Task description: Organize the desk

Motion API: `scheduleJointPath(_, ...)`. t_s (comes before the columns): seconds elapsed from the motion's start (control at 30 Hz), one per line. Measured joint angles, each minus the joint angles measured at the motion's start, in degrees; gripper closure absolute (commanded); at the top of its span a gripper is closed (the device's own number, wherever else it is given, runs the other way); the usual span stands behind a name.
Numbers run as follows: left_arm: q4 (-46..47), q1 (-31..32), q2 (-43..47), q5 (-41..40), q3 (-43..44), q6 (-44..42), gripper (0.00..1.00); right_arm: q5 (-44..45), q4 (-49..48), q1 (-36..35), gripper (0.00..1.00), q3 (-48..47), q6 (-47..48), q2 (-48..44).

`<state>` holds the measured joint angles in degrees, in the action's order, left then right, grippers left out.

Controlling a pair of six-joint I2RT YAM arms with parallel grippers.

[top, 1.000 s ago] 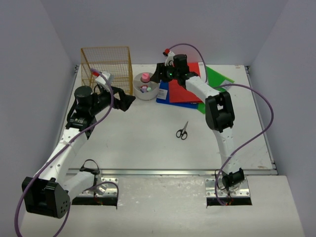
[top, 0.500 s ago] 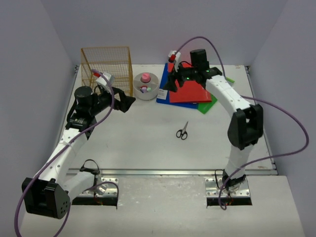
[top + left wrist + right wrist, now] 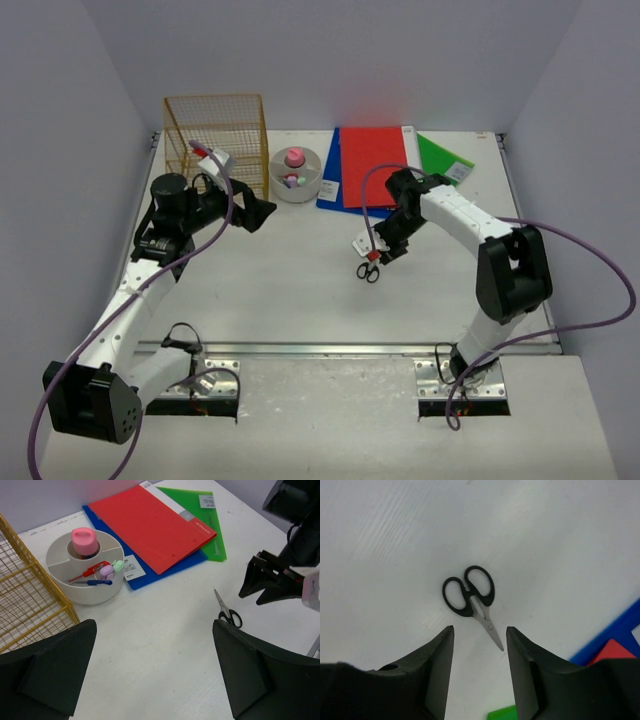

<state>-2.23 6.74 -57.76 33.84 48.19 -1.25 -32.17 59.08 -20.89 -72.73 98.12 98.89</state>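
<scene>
The white desk (image 3: 280, 290) holds small black-handled scissors (image 3: 369, 266) near its middle. My right gripper (image 3: 376, 246) is open and empty, pointed down just behind the scissors. In the right wrist view the scissors (image 3: 472, 600) lie flat with the blade tip level with my open right gripper (image 3: 480, 632). My left gripper (image 3: 262, 210) is open and empty, hovering by the gold wire rack (image 3: 215, 140). In the left wrist view the left gripper (image 3: 154, 625) frames bare desk, with the scissors (image 3: 227, 611) to the right.
A round white organizer (image 3: 296, 175) with a pink cap and small items stands beside the rack. Red (image 3: 372, 165), blue (image 3: 330, 185) and green (image 3: 440, 155) folders lie stacked at the back. A metal rail (image 3: 340, 348) runs along the near edge. Pale walls enclose the desk.
My right arm has swung from above the folders at the back down and forward to the scissors. The left arm has not moved.
</scene>
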Motion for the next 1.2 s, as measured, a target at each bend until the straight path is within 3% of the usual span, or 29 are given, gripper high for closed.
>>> scheduleJointPath(0.13,-1.1,0.0,0.0,0.2,0.2,-0.1,0.00,3.3,1.4,-3.4,0.65,2.8,9.0,0.5)
scheduleJointPath(0.4,-2.2,0.0,0.0,0.3,0.2,-0.6,0.00,5.9,-0.8,-9.5,0.73,2.9,13.7,4.8)
scheduleJointPath(1.2,-2.3,0.0,0.0,0.3,0.2,-1.5,0.00,16.0,-5.1,-8.5,0.74,9.2,13.8,8.3)
